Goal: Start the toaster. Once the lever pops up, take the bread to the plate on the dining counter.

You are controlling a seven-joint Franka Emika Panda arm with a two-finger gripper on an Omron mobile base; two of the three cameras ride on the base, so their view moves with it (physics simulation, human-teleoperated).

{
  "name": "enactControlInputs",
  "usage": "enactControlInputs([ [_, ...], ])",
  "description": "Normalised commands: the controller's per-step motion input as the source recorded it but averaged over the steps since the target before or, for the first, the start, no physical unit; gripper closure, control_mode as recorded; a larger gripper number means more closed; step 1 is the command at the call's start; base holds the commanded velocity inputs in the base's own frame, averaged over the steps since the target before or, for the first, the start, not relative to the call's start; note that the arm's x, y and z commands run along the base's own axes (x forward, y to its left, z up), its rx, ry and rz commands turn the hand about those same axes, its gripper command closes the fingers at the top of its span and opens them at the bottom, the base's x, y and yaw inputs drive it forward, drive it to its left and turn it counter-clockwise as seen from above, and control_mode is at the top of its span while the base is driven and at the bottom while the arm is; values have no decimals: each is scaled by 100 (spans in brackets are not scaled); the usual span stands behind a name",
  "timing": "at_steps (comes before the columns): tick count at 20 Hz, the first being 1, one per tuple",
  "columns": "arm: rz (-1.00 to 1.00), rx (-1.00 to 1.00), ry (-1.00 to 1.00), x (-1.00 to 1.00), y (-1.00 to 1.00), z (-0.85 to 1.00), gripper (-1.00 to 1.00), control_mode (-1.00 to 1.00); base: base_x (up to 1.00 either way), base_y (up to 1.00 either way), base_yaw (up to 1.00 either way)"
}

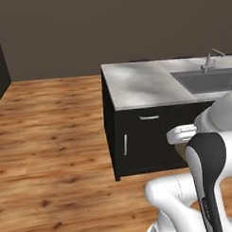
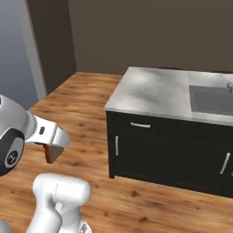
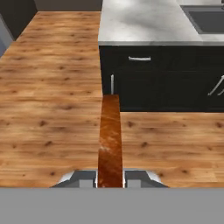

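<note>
Brown-crusted tan bread slice [image 3: 109, 140] sits edge-on, clamped between closed jaws of two-finger gripper [image 3: 110, 178], over wood floor [image 3: 48, 109]. Far right: pale marble dining counter [image 3: 140, 22] on dark cabinets [image 3: 166, 78], steel sink [image 1: 206, 80].

Wood plank floor [image 1: 53, 153], dark brown wall [image 1: 110, 28], black cabinets [image 2: 168, 150] with silver handles.

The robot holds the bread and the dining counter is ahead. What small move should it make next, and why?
Probably drive the base a little closer to the dining counter. The gripper is shut on the bread, seen edge-on between its fingers, and bare wooden floor separates it from the counter's dark cabinets. No plate is in sight yet.
</note>
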Motion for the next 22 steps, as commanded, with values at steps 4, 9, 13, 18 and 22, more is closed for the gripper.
enactControlInputs([
  [4,0,0,0,0,0,0,100,100,5,-96,0],
  [9,0,0,0,0,0,0,100,100,17,50,-1],
  [13,0,0,0,0,0,0,100,100,1,100,2],
  [18,0,0,0,0,0,0,100,100,28,100,12],
  [22,0,0,0,0,0,0,100,100,93,100,11],
])
